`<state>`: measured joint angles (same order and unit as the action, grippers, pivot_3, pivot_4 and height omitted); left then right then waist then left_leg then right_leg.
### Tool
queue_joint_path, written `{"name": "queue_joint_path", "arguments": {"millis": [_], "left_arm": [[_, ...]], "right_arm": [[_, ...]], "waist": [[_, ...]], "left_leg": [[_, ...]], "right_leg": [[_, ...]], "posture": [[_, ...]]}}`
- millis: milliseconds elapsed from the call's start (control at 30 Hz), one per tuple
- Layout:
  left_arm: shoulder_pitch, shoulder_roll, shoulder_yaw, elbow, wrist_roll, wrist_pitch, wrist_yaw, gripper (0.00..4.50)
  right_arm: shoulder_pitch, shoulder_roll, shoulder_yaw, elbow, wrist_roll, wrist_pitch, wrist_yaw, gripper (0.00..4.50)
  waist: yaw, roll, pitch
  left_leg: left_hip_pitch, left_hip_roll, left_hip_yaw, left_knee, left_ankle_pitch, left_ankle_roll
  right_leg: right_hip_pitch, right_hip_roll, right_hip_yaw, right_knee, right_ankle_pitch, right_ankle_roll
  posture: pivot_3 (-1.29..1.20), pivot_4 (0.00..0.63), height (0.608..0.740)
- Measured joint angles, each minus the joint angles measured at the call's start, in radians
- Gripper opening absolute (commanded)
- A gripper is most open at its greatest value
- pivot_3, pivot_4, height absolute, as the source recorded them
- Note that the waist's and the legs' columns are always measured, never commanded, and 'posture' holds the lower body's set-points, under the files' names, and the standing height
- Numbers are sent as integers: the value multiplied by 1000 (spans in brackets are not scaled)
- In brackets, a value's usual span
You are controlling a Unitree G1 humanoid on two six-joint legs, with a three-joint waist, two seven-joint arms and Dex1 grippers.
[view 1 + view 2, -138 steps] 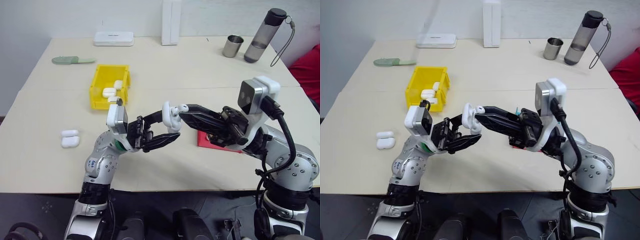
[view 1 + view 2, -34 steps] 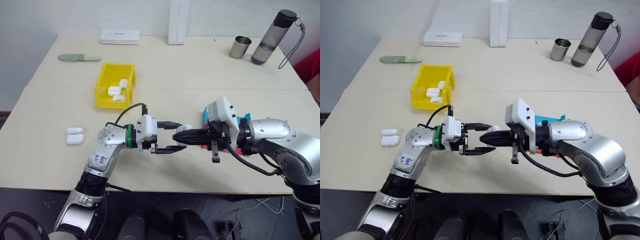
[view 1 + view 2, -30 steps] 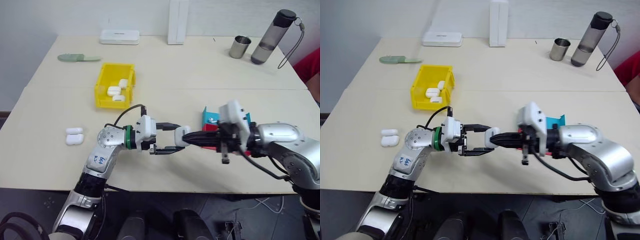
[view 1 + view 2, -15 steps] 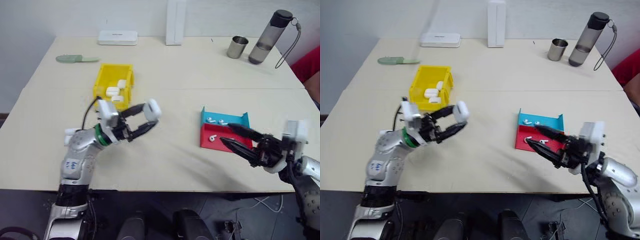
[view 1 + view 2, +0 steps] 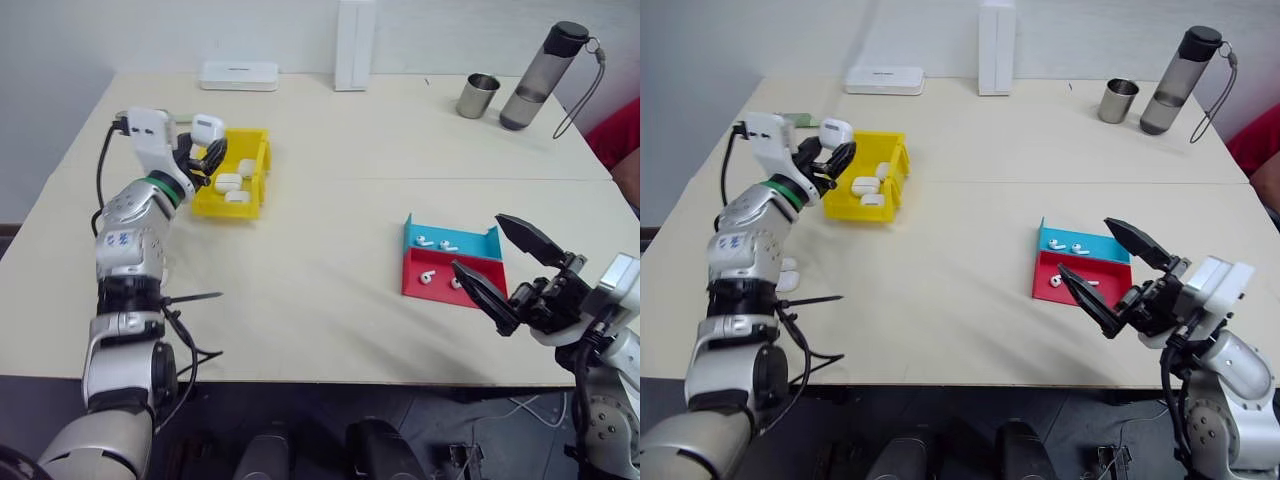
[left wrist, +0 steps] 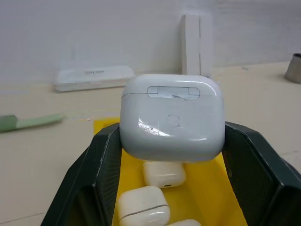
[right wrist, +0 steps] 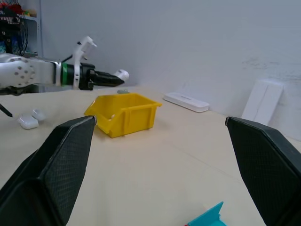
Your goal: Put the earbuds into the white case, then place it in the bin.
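My left gripper [image 5: 207, 150] pinches the white case [image 5: 207, 128], lid shut, between its two black fingers [image 6: 101, 165] just above the near-left wall of the yellow bin [image 5: 253, 205], which already holds several like cases [image 5: 228, 183]; my right gripper [image 5: 497, 268] hangs spread wide and empty near the red tray [image 5: 413, 287] and teal tray [image 5: 470, 240], where loose earbuds [image 5: 427, 277] lie. The hold sits low on a glossy, rounded shell, so I judge it could squirt free. Released this close to the wall, the case might strike the rim and land on the table [image 5: 320, 220] rather than inside.
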<state>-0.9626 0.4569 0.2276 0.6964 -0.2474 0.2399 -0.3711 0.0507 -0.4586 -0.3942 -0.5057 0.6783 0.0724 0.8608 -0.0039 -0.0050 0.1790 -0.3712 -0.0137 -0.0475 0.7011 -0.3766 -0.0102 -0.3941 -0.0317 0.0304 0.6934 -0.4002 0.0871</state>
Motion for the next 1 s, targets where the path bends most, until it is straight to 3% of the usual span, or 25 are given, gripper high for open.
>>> {"name": "queue_joint_path", "arguments": {"millis": [100, 233, 300, 433, 533, 667, 733, 1000], "left_arm": [[-38, 0, -15, 132, 30, -36, -2, 2761], [-48, 0, -21, 185, 38, -63, -35, 4055], [-46, 1, -22, 178, 39, -74, -51, 4467], [7, 28, -15, 59, 11, -84, -136, 4467], [117, 70, -3, -159, -83, -40, -292, 4467], [380, 285, -24, -549, -164, 113, -503, 4467], [511, 342, 18, -670, -197, 117, -576, 4467], [1105, 392, 228, -927, -172, -12, -696, 4467]], "right_arm": [[0, 0, 8, 0, -9, -8, -3, 4480], [9, 0, 28, 0, -12, -12, -12, 4500], [16, 0, 31, 0, -12, -18, -15, 4500], [40, -9, 32, -1, -12, -29, -13, 4500], [48, -24, 30, 1, -12, -34, 2, 4500], [73, -80, 21, 29, -9, -52, 71, 4500], [86, -110, 9, 71, -9, -57, 118, 4500], [94, -269, -41, 281, -36, -165, 383, 4500]], "waist": [[-5, 0, 0], [-7, 0, 0], [-7, 0, 0], [-9, 0, 0], [-19, 0, 0], [-41, 1, -1], [-37, 1, -1], [-19, 1, -1]], "left_leg": [[0, 0, 0, -2, 0, 0], [0, 0, 0, -1, 0, -1], [0, 0, 0, -1, 0, -1], [0, 0, 0, -1, 0, -1], [0, 0, -1, -1, 0, -1], [3, 0, -1, -4, 0, -1], [3, 0, -2, -3, 0, -1], [5, 0, -2, -2, -1, 2]], "right_leg": [[-2, 0, 0, 1, 0, 0], [-3, 0, 0, 2, 0, 0], [-3, -1, 0, 2, 0, 0], [-3, -1, 0, 3, 0, 0], [-3, -1, 0, 3, 0, 0], [-2, 0, 2, 2, 0, 0], [0, -1, 2, 0, 0, 0], [4, -3, 2, -5, 0, 0]], "posture": [[0, 150, 740], [0, 150, 740], [0, 150, 740], [0, 150, 740], [0, 150, 740], [0, 150, 740], [0, 150, 740], [0, 150, 740]]}}
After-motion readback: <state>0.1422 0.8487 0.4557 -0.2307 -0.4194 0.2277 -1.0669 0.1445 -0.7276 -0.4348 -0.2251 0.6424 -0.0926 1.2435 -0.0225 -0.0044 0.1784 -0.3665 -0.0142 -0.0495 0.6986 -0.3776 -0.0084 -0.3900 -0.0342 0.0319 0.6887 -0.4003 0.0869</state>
